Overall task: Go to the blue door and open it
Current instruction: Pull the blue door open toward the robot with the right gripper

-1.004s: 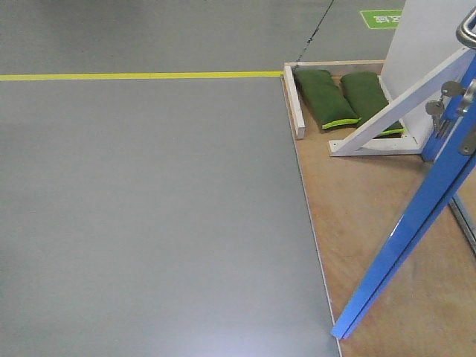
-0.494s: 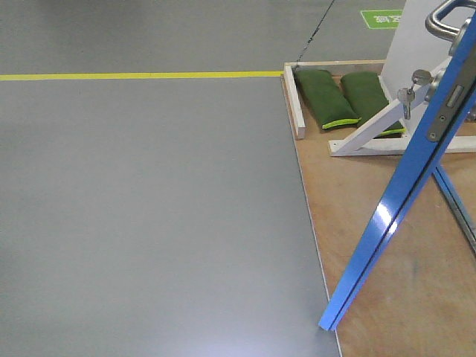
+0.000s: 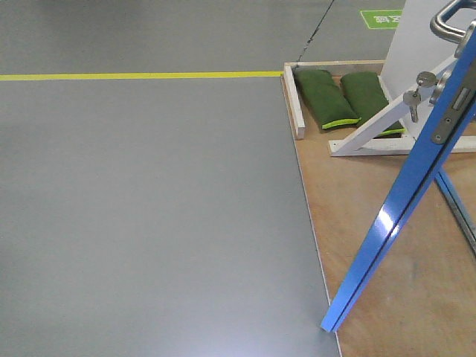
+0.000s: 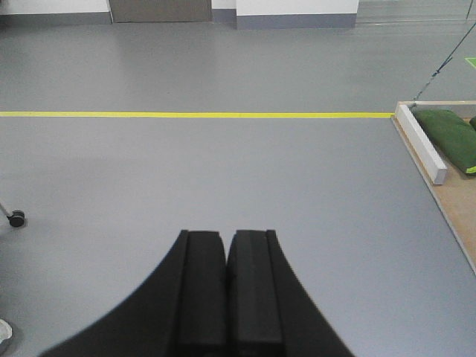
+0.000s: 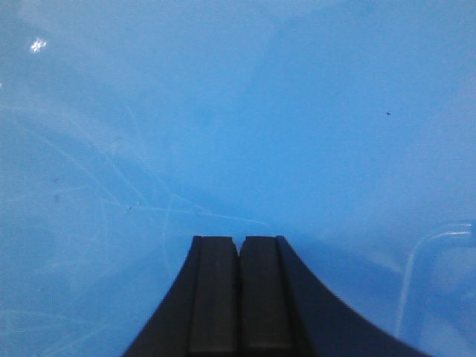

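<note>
The blue door (image 3: 401,204) stands swung open at the right of the front view, its thin edge toward the camera. Its silver lever handle (image 3: 446,18) shows at the top right, a key and lock (image 3: 416,93) hang below it, and a dark latch plate (image 3: 455,111) sits on the edge. In the right wrist view the glossy blue door (image 5: 223,111) fills the frame just beyond my right gripper (image 5: 239,239), which is shut with nothing in it. My left gripper (image 4: 226,234) is shut and empty, over bare grey floor, away from the door.
The door stands on a plywood platform (image 3: 387,282) with a white wooden rim (image 3: 295,104). Two green sandbags (image 3: 327,97) lie by the white diagonal brace (image 3: 387,119). A yellow floor line (image 3: 141,75) crosses the grey floor. A caster wheel (image 4: 15,218) shows at far left.
The door swung further open earlier, its bottom corner moving left toward the platform edge. Over the last half second it has barely shifted.
</note>
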Robot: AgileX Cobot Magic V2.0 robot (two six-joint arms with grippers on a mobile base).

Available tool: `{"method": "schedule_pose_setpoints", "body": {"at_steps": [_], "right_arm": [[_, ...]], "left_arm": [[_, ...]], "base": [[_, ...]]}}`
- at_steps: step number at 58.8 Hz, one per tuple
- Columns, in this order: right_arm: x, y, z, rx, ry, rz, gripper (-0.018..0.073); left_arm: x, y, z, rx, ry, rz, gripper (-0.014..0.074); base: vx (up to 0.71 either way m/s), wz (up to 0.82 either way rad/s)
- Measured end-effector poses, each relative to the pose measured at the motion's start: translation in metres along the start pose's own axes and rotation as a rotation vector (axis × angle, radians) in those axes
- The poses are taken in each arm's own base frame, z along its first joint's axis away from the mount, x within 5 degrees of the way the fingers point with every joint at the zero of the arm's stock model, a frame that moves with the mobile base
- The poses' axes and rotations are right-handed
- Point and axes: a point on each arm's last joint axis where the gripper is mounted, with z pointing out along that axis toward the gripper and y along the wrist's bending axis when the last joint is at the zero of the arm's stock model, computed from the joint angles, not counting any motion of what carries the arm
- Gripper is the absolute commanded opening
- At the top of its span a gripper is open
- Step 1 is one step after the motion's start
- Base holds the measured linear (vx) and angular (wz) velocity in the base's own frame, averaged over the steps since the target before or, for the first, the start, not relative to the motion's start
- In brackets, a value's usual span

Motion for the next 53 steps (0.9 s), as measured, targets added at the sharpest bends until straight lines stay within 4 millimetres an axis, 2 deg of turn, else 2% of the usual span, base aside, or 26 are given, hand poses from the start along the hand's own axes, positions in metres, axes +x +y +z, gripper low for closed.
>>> {"method": "schedule_pose_setpoints", "body": {"at_steps": [53], "right_arm": [[0.0002,-0.0001,0.0000,0.002,0.002,-0.002,0.0008]], "left_arm": [[0.0000,0.0000,0.0000,0.000,0.000,0.000,0.0073]], "base": [[0.00,0.01]]}}
